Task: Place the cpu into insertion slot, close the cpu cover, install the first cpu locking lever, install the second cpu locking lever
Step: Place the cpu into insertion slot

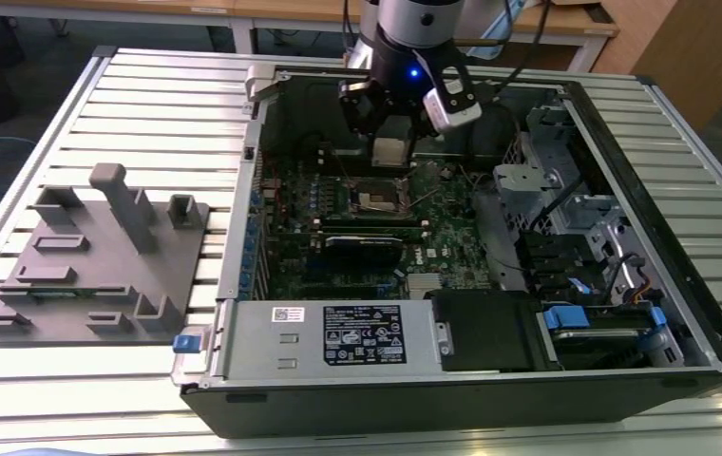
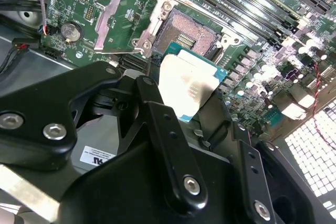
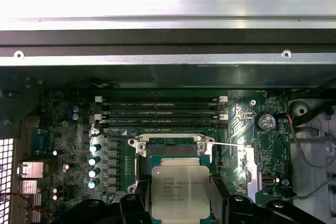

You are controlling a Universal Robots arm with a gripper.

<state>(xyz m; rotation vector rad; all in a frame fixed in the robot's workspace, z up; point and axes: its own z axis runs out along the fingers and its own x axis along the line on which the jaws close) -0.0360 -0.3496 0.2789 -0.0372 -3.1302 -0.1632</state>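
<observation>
My gripper (image 1: 390,160) hangs inside the open computer case, shut on the cpu (image 1: 390,150), a flat silver-tan square held by its edges between the black fingers (image 2: 153,109). In both wrist views the cpu (image 2: 185,88) (image 3: 180,190) hovers just above and slightly to one side of the insertion slot (image 2: 185,31) (image 3: 171,149), apart from it. The slot (image 1: 378,196) lies open with its dark centre showing. Beside the socket, the cpu cover (image 2: 122,20) stands flipped back. A thin locking lever (image 3: 231,144) sticks out from the socket's side.
A grey power supply box (image 1: 330,337) fills the near end of the case. Long black memory slots (image 3: 163,111) run beside the socket. Drive bays and cables (image 1: 564,214) crowd the exterior view's right. A grey fixture plate (image 1: 95,275) lies on the slatted table (image 1: 145,85).
</observation>
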